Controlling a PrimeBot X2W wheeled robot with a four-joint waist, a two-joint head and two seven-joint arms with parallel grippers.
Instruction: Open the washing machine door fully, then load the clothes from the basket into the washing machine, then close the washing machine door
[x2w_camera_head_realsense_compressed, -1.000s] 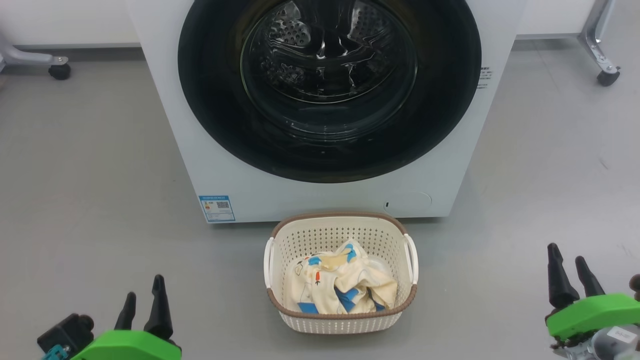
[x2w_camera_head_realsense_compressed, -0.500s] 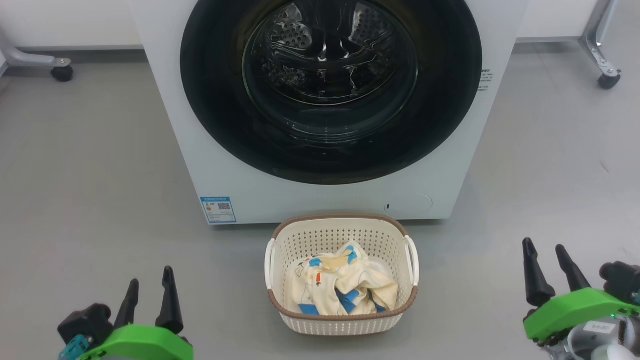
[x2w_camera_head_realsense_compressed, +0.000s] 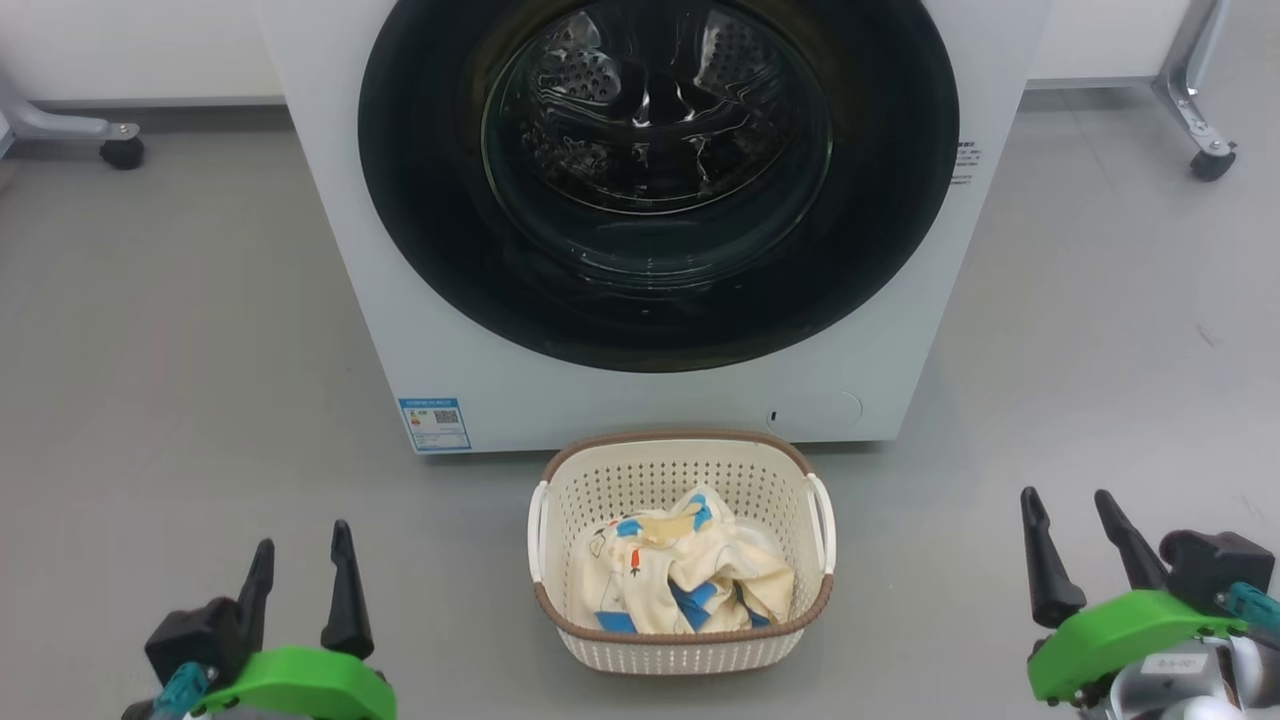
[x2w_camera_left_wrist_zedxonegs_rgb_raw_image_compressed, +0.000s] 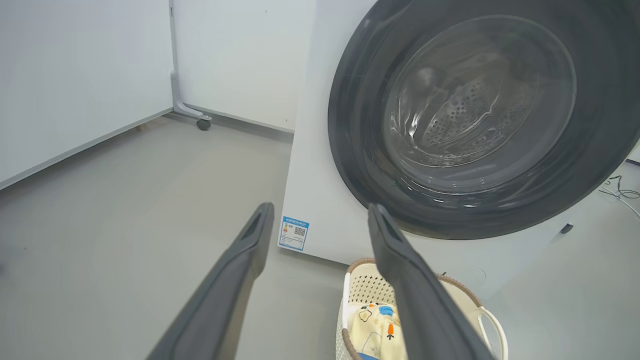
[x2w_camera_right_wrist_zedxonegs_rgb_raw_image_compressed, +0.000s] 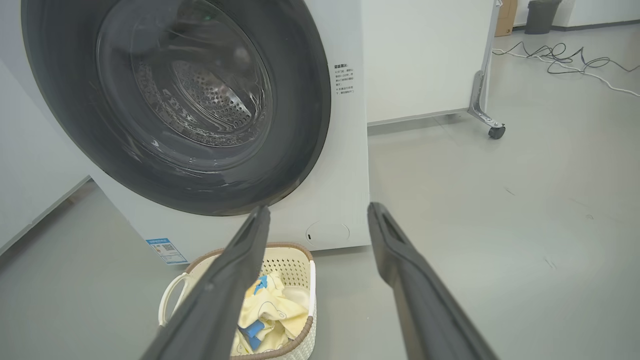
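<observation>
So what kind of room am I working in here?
Probably a test space staged as a laundry corner, not a home: the washing machine stands on a bare grey floor, wheeled white panels stand behind it, and loose cables trail nearby.

washing machine (x2w_camera_head_realsense_compressed: 600, 410): just 1 | washing machine door (x2w_camera_head_realsense_compressed: 420, 200): 1 | basket (x2w_camera_head_realsense_compressed: 680, 445): 1, with 2 white handles (x2w_camera_head_realsense_compressed: 538, 530) | clothes (x2w_camera_head_realsense_compressed: 680, 570): one heap, can't tell how many pieces tbh | left gripper (x2w_camera_head_realsense_compressed: 303, 535) plus right gripper (x2w_camera_head_realsense_compressed: 1065, 494): 2 total, 2 fingers (x2w_camera_head_realsense_compressed: 346, 600) each | blue sticker (x2w_camera_head_realsense_compressed: 434, 424): 1 | caster wheels (x2w_camera_head_realsense_compressed: 122, 152): 2 | dark bin (x2w_camera_right_wrist_zedxonegs_rgb_raw_image_compressed: 542, 15) way back: 1
</observation>
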